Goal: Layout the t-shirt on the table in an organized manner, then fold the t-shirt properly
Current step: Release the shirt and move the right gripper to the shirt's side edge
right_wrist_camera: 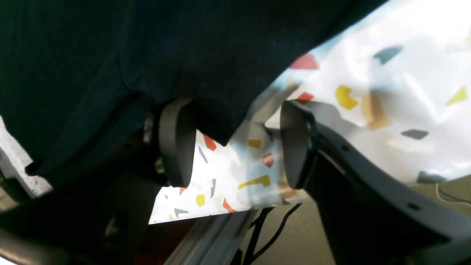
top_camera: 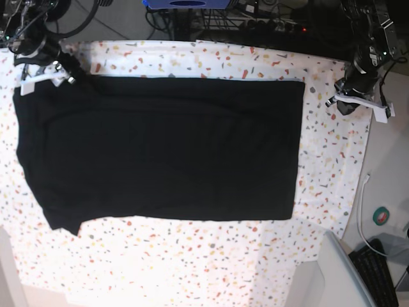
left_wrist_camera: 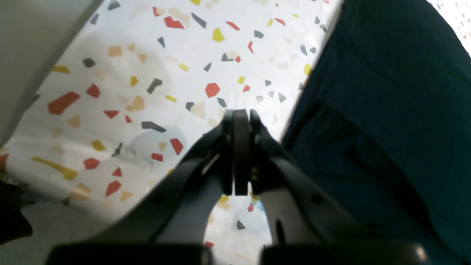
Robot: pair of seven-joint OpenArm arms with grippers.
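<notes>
The black t-shirt point(top_camera: 166, 147) lies spread flat across the table point(top_camera: 192, 262), its sleeve end toward the base view's left. My left gripper point(left_wrist_camera: 241, 114) is shut with nothing between its pads, over bare table just off the t-shirt point(left_wrist_camera: 386, 110) edge; in the base view it sits at the right point(top_camera: 342, 102). At the shirt's far left corner my right gripper point(right_wrist_camera: 235, 147) is open. A corner of the t-shirt point(right_wrist_camera: 147, 48) lies beneath its left finger point(right_wrist_camera: 176, 143) and pokes loose into the gap. The base view shows this gripper point(top_camera: 61, 75) at the shirt's top-left corner.
The table edge runs close to both grippers, with floor and black cables point(right_wrist_camera: 265, 228) beyond it. A keyboard point(top_camera: 377, 268), a green tape roll point(top_camera: 382, 216) and a white cable point(top_camera: 363, 211) lie off the table's right. Equipment stands along the back point(top_camera: 192, 6).
</notes>
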